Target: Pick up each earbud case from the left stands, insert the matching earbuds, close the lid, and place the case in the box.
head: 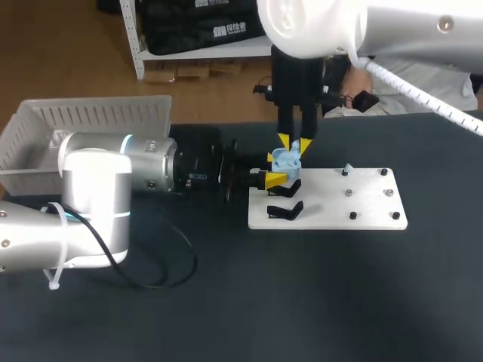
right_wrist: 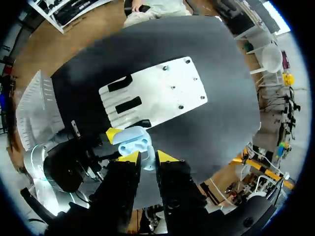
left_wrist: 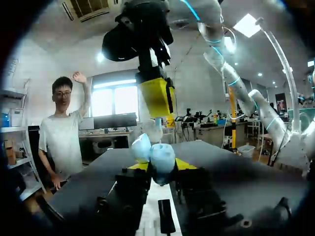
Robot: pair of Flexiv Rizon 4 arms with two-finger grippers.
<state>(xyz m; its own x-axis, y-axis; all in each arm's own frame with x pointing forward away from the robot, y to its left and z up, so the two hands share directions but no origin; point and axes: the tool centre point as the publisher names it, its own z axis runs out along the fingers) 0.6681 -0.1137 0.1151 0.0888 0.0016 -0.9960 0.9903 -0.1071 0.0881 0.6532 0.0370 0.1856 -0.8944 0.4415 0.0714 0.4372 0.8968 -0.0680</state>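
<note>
Worktop (head: 226, 302) black, widest thing in sight. White slatted box (head: 90, 113) at far left, behind my left arm. White plate (head: 362, 211) right of centre, black stands (head: 285, 211) on its left end. My left fingers (left_wrist: 161, 165) pinching pale-blue earbud case (head: 287, 160) from both sides, by plate's far left corner (lid open). My right fingers (right_wrist: 146, 157) hang straight above case, nearly together, nipping small pale earbud (right_wrist: 147, 161).

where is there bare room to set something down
Bare table in front of the white board and right of it. Crowded at the board's left end: left end effector and right end effector meet at the earbud case.
</note>
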